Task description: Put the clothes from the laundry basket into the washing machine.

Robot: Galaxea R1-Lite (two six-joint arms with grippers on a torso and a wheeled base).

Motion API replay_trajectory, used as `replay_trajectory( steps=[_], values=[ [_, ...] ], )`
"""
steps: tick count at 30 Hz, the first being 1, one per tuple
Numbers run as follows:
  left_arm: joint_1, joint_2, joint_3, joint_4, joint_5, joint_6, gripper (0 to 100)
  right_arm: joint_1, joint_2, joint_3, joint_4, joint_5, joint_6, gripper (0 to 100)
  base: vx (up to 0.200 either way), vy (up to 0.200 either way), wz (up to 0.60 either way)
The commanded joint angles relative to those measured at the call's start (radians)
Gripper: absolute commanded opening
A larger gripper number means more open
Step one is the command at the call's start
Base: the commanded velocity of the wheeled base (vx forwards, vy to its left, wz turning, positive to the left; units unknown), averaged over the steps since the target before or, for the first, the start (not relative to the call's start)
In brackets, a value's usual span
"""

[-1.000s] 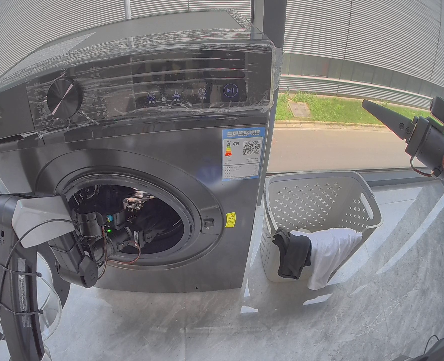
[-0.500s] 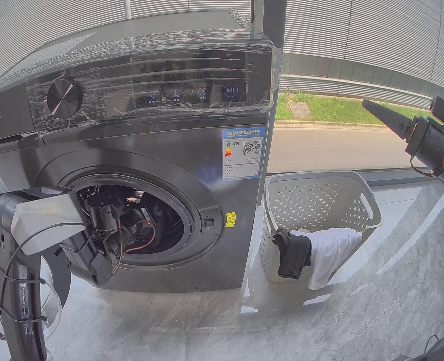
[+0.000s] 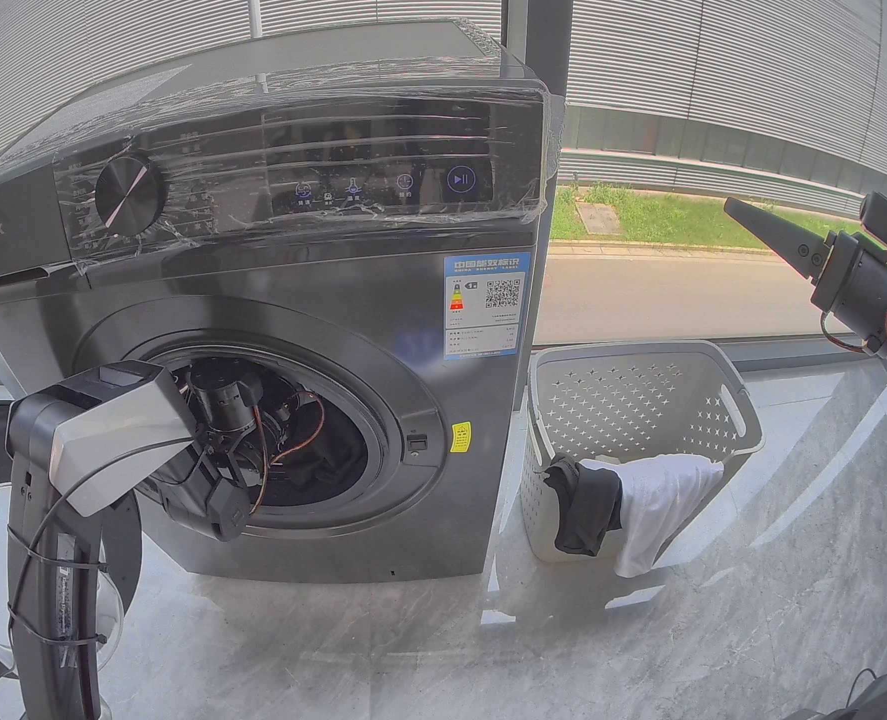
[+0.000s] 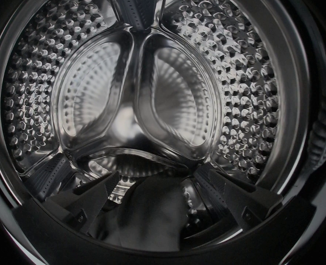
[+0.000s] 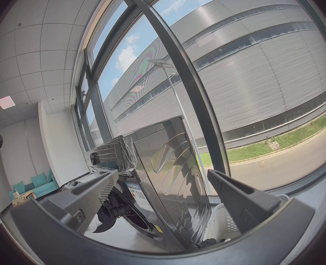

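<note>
1. Since a second ago, the left arm (image 3: 113, 432) has lifted within the round opening of the washing machine (image 3: 363, 282); the right arm has kept its place.
2. The left claw (image 4: 157, 172) sits inside the drum (image 4: 243, 74), its fingers spread wide with nothing gripped.
3. A dark garment (image 4: 152, 210) lies on the drum floor just below and between those fingers. It seems to be loose, though the dim light makes contact hard to judge.
4. The right claw (image 3: 753, 220) hangs high, well apart from the machine, with its fingers parted and empty.
5. The laundry basket (image 3: 743, 422) stands on the floor below the right claw and just beside the machine.
6. A black garment (image 3: 588, 507) and a white garment (image 3: 658, 512) hang over the basket's front rim, side by side and touching.
</note>
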State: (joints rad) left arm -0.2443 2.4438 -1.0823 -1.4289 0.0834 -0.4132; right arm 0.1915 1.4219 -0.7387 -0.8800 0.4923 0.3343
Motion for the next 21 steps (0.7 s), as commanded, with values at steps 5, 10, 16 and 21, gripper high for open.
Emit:
replay_trajectory(
  steps=[5,10,16,21],
  values=[
    [0.054,0.064,-0.068,0.001,0.067,0.01,100,0.0,-0.001,0.001,-0.001,0.0,0.0,100,0.0,0.0,0.0],
    [0.079,0.101,-0.197,0.008,0.185,0.011,100,0.0,0.0,0.001,-0.001,0.002,0.0,100,0.0,0.0,0.0],
    [0.076,0.112,-0.192,-0.002,0.214,0.013,100,0.0,0.002,-0.001,-0.001,0.0,0.0,100,0.0,0.0,0.0],
    [0.026,0.026,0.002,-0.034,0.213,-0.019,100,0.0,-0.001,0.002,-0.001,0.0,0.0,100,0.0,0.0,0.0]
  ],
)
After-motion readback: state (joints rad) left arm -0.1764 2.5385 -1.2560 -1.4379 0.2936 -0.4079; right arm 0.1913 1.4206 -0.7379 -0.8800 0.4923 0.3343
